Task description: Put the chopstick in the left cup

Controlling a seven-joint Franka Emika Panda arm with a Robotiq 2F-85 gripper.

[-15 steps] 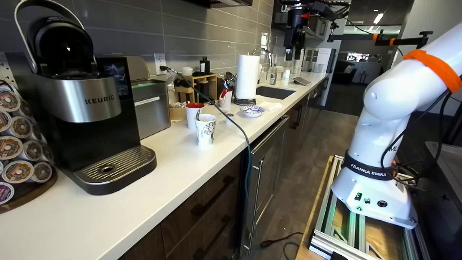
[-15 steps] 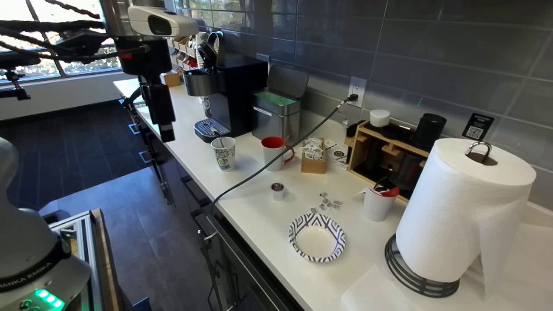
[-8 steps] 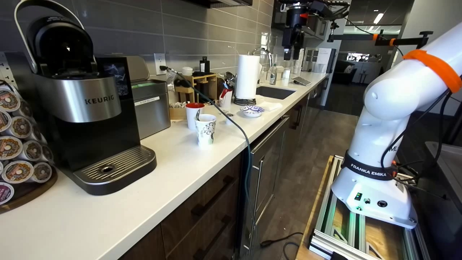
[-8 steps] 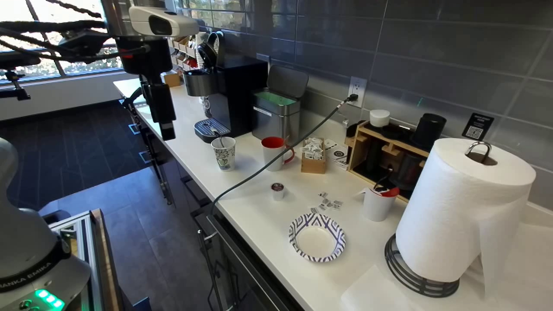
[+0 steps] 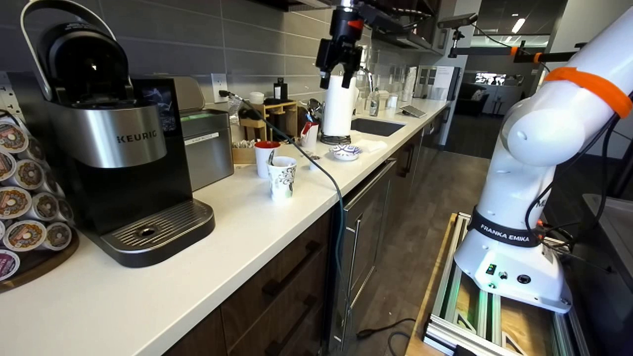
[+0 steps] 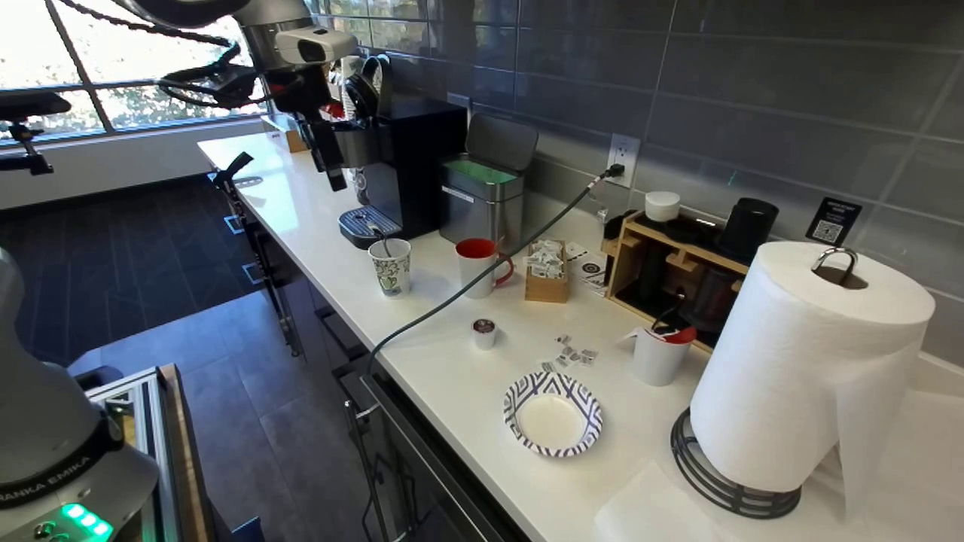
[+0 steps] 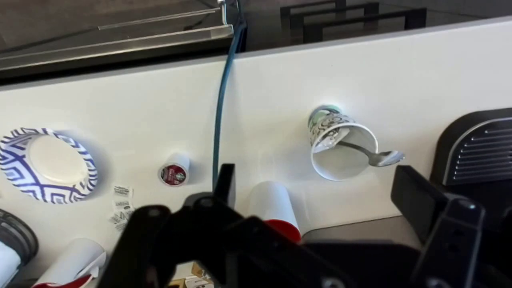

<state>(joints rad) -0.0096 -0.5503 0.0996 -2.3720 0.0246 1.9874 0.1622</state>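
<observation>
Take first the claw [image 7: 317, 180], nearest in the wrist view: spread wide, pinching nothing, poised high. Below, find no chopstick but a spoon [image 7: 378, 159], probably the thing meant, leaning inside a patterned paper cup [image 7: 338, 165] beside a pale crumpled scrap [image 7: 330, 139] too unclear to name, and sticking out over the rim, bowl end up, toward the drip tray [image 7: 492, 148] of the Keurig coffee maker [image 5: 133, 134]. Count it as perhaps placed already, without certainty over which vessel to call "left". Expect a light, stiff piece, likely metal and slippery, apt to twist in the grip. Pinch close to the neck, just outside the rim, rather than across the bowl end, and draw out along the handle. Treat the paper cup as thin and easy to tip or crush; avoid pushing on its side. Farther along the pale bench [image 7: 424, 80], note the red-lined white mug [image 7: 273, 202], upright and apart from the paper cup, likely heavier, then a coffee pod [image 7: 175, 170] beyond the cable [image 7: 219, 116].
</observation>
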